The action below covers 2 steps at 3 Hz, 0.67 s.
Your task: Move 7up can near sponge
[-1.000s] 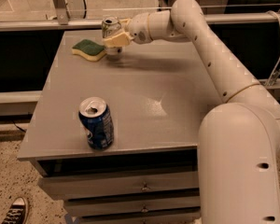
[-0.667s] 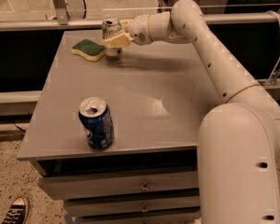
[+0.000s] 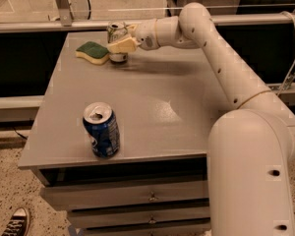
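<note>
Placement step, judged nearly done: claw, opening around the 7up can, leaves it upright at the far left of the surface, just beside the sponge; next move calls for withdrawing without tipping it.

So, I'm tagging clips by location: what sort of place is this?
Probably a robotics lab or workshop: a grey drawer cabinet on a speckled floor, with a metal rail behind. The gripper is releasing the 7up can beside the sponge at the cabinet's far edge.
</note>
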### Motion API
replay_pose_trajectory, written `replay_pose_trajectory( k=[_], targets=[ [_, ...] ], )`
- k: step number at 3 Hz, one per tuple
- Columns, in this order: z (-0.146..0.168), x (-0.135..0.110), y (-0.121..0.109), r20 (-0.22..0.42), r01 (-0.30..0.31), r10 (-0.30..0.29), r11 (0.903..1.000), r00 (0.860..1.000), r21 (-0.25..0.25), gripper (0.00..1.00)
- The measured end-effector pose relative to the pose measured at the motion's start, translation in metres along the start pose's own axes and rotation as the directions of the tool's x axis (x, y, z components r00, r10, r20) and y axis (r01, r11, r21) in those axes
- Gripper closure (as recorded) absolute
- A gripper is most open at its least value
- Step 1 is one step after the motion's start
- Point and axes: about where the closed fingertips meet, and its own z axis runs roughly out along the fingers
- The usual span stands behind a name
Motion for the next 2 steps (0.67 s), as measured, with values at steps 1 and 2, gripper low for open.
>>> replay_pose_trajectory(
  k=[1,2],
  targets=[
    [0.0014,0.0015,0.0010,0.001,-0.007,0.007,1.0000,1.000,-0.006,0.07],
    [-0.0012,0.0019,0.0011,-0.001,-0.009,0.009,1.0000,1.000,-0.003,0.00]
  ],
)
